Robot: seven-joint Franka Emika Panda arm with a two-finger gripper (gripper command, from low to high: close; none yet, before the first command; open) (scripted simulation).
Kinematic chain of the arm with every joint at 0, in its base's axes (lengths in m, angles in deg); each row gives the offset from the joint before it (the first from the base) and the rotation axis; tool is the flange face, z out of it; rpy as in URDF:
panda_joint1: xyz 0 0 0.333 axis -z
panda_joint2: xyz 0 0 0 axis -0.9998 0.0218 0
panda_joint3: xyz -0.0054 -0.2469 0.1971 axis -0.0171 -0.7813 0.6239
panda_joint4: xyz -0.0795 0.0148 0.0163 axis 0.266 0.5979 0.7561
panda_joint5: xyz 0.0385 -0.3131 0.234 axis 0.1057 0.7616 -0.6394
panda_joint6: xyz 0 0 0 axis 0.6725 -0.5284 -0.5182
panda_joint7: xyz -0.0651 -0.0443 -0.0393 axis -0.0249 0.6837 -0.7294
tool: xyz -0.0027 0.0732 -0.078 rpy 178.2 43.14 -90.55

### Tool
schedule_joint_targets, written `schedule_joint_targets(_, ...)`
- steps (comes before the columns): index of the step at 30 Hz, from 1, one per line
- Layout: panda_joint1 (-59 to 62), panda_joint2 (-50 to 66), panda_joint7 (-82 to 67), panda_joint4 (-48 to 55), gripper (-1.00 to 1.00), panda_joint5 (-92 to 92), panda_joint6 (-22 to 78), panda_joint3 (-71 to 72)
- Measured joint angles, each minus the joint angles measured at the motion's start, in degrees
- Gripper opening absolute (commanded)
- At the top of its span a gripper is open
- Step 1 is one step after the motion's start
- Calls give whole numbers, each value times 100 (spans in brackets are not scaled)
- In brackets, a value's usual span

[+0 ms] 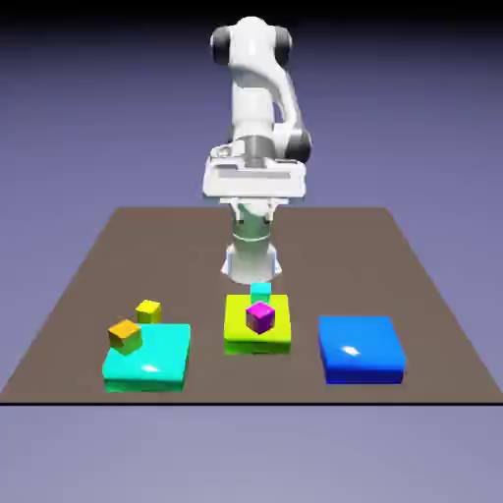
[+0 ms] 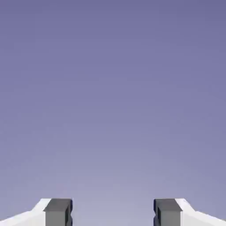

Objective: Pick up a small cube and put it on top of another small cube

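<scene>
Several small cubes show in the exterior view. A magenta cube (image 1: pixel 260 316) sits on a lime slab (image 1: pixel 236 334), and a cyan cube (image 1: pixel 260 292) stands at that slab's far edge. An orange cube (image 1: pixel 125 336) rests on the far left corner of a cyan slab (image 1: pixel 157 363); a yellow cube (image 1: pixel 148 310) lies on the table just behind it. My gripper (image 1: pixel 253 189) hangs high above the table, well behind the cubes. In the hand view the gripper (image 2: pixel 113 214) is open, its grey fingertips (image 2: pixel 58 212) wide apart with only backdrop between them.
A blue slab (image 1: pixel 361 349) lies at the exterior view's right, near the brown table's (image 1: pixel 324 255) front edge. The robot's white base (image 1: pixel 252 257) stands just behind the lime slab.
</scene>
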Motion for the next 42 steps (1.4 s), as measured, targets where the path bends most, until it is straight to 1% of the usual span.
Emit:
schedule_joint_targets(26,4169,3329,6479,-65,0,242,897,-432)
schedule_joint_targets(28,4125,3356,6531,-65,0,244,904,-435)
schedule_joint_targets(35,4280,4808,6431,215,0,91,-267,-262)
schedule_joint_targets(36,4293,4936,6422,240,-100,78,-370,-247)
schedule_joint_targets(38,4293,4937,6422,240,-100,78,-372,-247)
schedule_joint_targets(42,4213,4107,6481,80,-100,167,293,-345)
